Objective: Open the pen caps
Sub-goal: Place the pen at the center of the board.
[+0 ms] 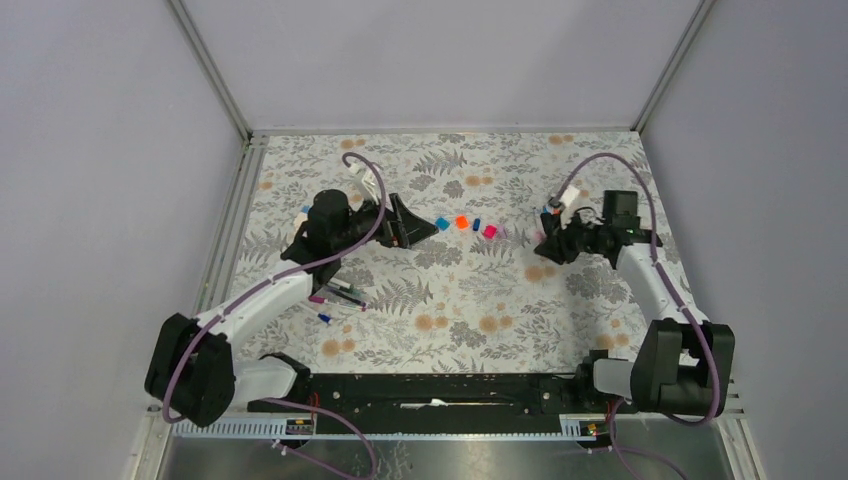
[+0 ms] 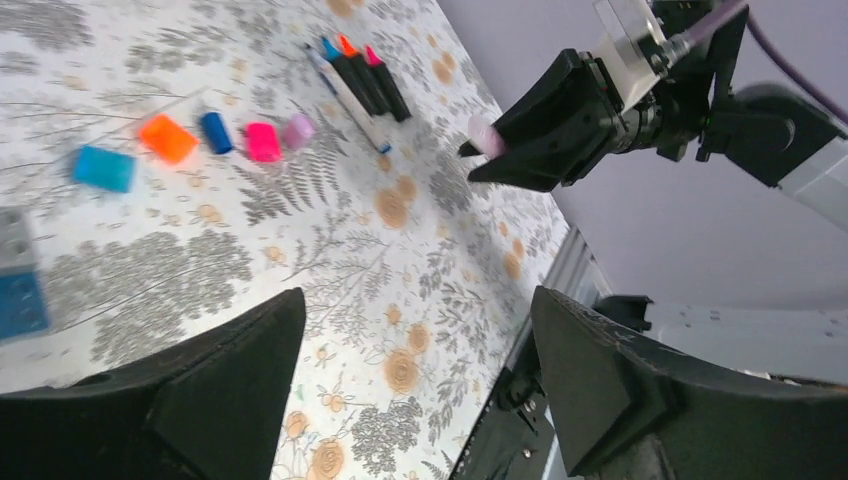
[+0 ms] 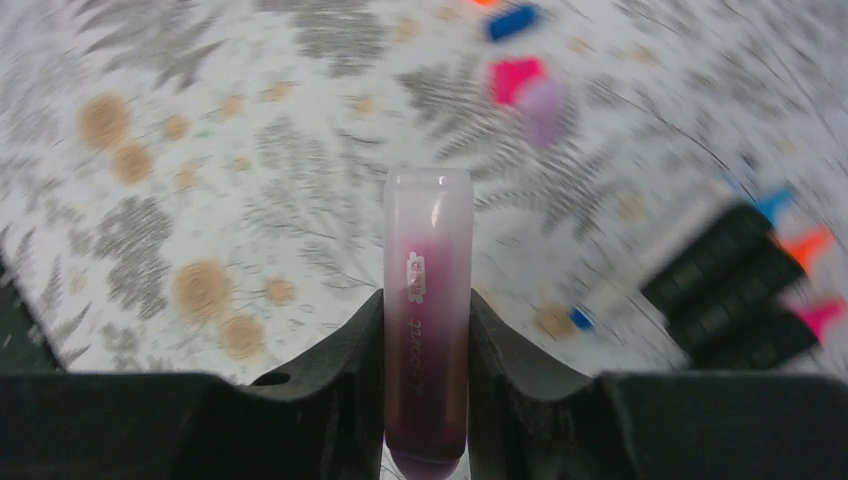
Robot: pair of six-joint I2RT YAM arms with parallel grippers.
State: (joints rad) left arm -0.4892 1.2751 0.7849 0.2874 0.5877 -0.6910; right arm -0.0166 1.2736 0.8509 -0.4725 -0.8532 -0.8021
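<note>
Right gripper [image 3: 427,335] clamps a translucent purple pen body, left gripper [image 2: 417,300] gapes empty; I'd lower it beside the uncapped pens before releasing.

Pen caps [image 1: 461,222] in row — between left hand [image 1: 425,230], right hand [image 1: 543,244].

plain grey-lilac walls [image 1: 100,120] and metal corner posts [image 1: 209,70] enclose a table [image 1: 470,290] covered in floral print.
</note>
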